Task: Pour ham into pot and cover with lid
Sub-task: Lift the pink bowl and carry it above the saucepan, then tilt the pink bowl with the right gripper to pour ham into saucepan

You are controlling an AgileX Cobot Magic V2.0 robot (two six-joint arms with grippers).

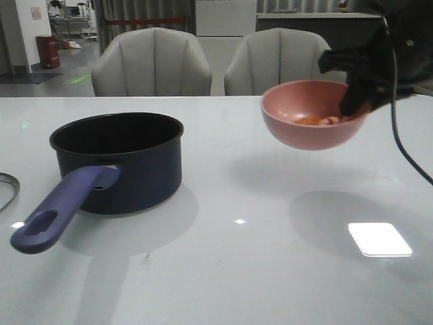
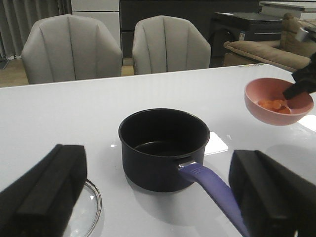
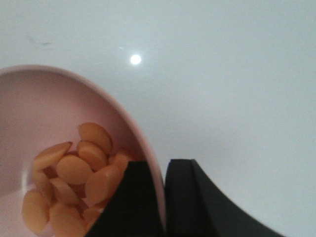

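Observation:
The dark navy pot (image 1: 118, 162) stands at the left of the white table, its purple-blue handle (image 1: 61, 210) pointing toward me; it also shows in the left wrist view (image 2: 164, 148), with nothing in it. My right gripper (image 1: 355, 101) is shut on the rim of a pink bowl (image 1: 311, 115) and holds it in the air, to the right of the pot. Several orange-pink ham pieces (image 3: 74, 182) lie in the bowl (image 3: 44, 118). The glass lid's metal rim (image 1: 7, 189) shows at the left edge and in the left wrist view (image 2: 91, 207). My left gripper (image 2: 158, 197) is open and empty, near the pot's handle.
Two grey chairs (image 1: 152, 64) stand behind the table's far edge. The bowl (image 2: 278, 101) also shows at the right in the left wrist view. A black cable (image 1: 399, 135) hangs from the right arm. A bright light patch (image 1: 379, 238) reflects on the table.

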